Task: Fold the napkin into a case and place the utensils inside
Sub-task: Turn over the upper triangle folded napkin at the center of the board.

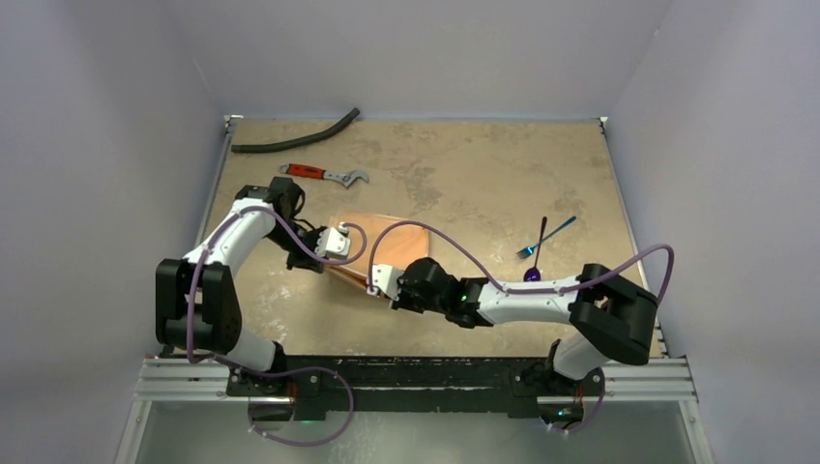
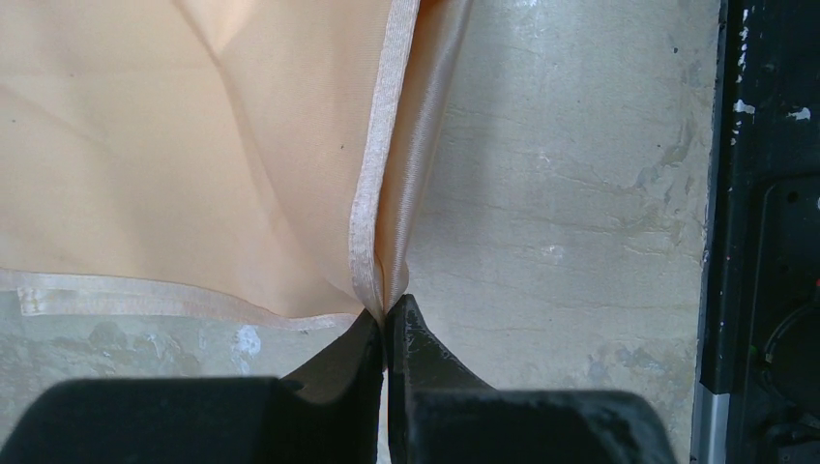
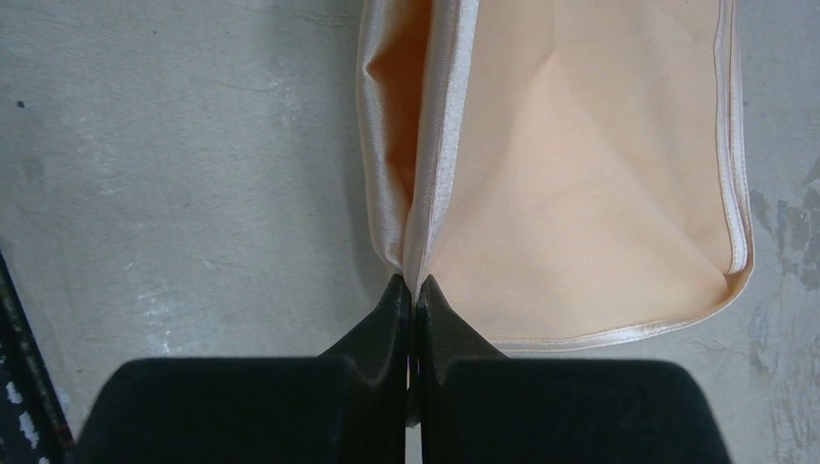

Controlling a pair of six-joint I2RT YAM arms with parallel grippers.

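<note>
The peach-orange napkin (image 1: pixel 398 244) lies partly folded in the middle of the table between the two arms. My left gripper (image 1: pixel 350 244) is shut on a hemmed corner of the napkin (image 2: pixel 242 145), pinching a raised fold at the fingertips (image 2: pixel 387 314). My right gripper (image 1: pixel 372 283) is shut on another hemmed edge of the napkin (image 3: pixel 580 174), fold pinched between its tips (image 3: pixel 414 285). The blue fork (image 1: pixel 547 236) and the dark purple spoon (image 1: pixel 537 256) lie crossed on the table to the right, apart from both grippers.
A red-handled wrench (image 1: pixel 324 174) and a curved black hose (image 1: pixel 295 137) lie at the back left. The black rail (image 1: pixel 416 372) runs along the near edge. Grey walls enclose the table on three sides.
</note>
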